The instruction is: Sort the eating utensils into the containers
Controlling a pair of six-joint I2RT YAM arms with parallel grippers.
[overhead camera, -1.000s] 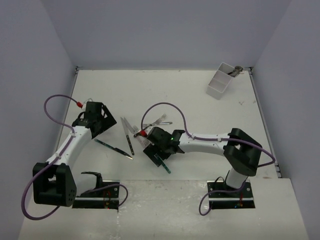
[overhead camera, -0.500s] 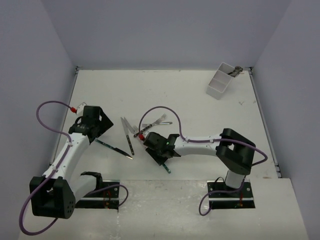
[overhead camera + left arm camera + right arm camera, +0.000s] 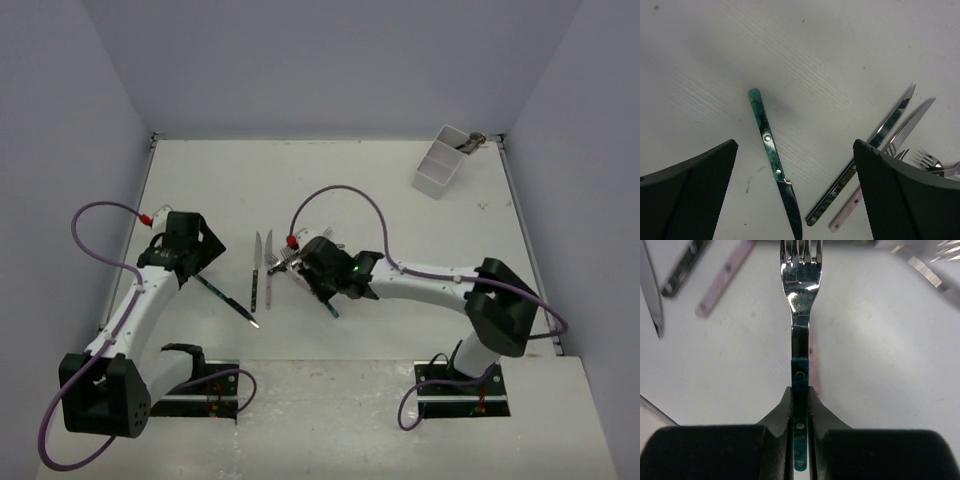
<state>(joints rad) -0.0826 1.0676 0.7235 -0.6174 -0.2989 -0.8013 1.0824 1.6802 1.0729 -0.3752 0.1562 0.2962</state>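
Right gripper [image 3: 800, 401] is closed tight on the green-handled fork [image 3: 801, 285]. Its fingers pinch the riveted handle on its narrow edges and the polished head projects straight ahead. In the overhead view this gripper sits near the middle of the table [image 3: 400, 220], at the edge of the utensil cluster. Whether the fork is clear of the surface cannot be told.

Left gripper [image 3: 795, 145] is wide open and holds nothing, its fingers well above a green-handled knife [image 3: 771, 150] that lies flat and alone. A dark-handled knife [image 3: 860, 165] and a pink-handled knife [image 3: 880, 165] lie side by side just to its right, with more forks [image 3: 927, 160] beyond.

Handling, as judged:
- The utensils are light, stiff and thin.
- The metal heads look slick, so the handle is the better place to take hold.
- The fork is held towards the handle's rear, so the long head could swing in the grip.
- Pieces lying flat leave little room for a finger beneath them.

The white divided bin [image 3: 440, 170] stands in the far right corner, well apart from the cluster. Something metallic shows at its far end but cannot be identified.

The table is matt white, faintly ribbed and lightly scuffed. Plain pale walls close it in on three sides.
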